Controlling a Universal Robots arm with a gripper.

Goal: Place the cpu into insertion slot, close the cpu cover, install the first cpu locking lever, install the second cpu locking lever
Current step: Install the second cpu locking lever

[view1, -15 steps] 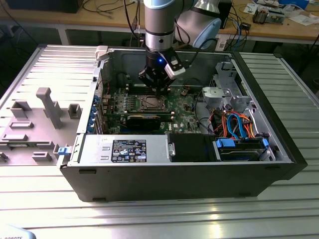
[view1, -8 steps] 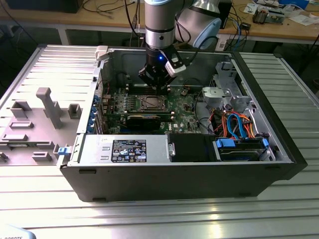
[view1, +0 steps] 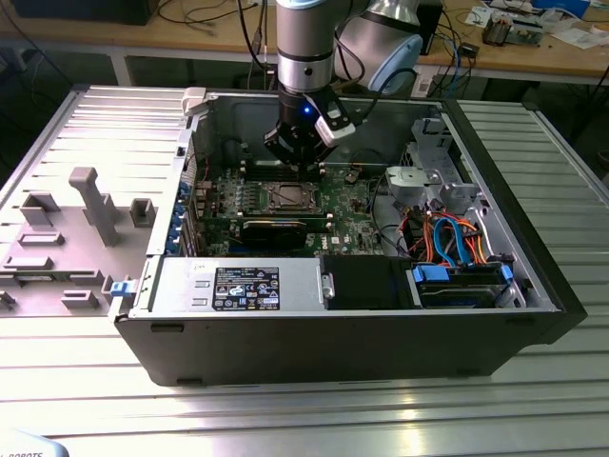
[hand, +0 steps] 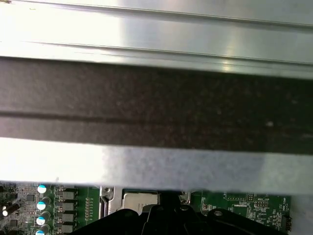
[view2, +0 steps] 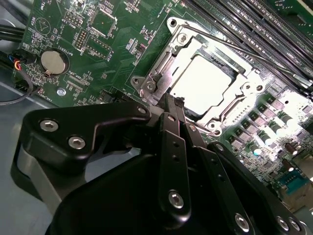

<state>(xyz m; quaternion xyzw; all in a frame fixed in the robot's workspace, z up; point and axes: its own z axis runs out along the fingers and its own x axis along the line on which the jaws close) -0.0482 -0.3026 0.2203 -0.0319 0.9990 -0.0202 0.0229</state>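
Note:
The cpu (view2: 208,81), a pale silver square, lies in the insertion slot (view1: 285,197) of the green motherboard (view2: 98,44). The cpu cover (view2: 239,105) is down flat around it as a silvery frame. A thin wire locking lever (view2: 234,46) runs along the socket's far side; I cannot tell whether it is latched. My gripper (view2: 172,105) is shut, its black fingertips together just over the socket's near corner with nothing seen between them. In the exterior view the gripper (view1: 297,160) hangs inside the open computer case, just behind the socket. The first wrist view catches the cpu (hand: 139,200) under the case wall.
Long black memory slots (view2: 254,19) run beside the socket and a coin battery (view2: 54,61) sits on the board. In the exterior view a black card (view1: 276,228), the power supply (view1: 238,286), a drive cage (view1: 428,176) and orange and blue cables (view1: 447,238) crowd the case.

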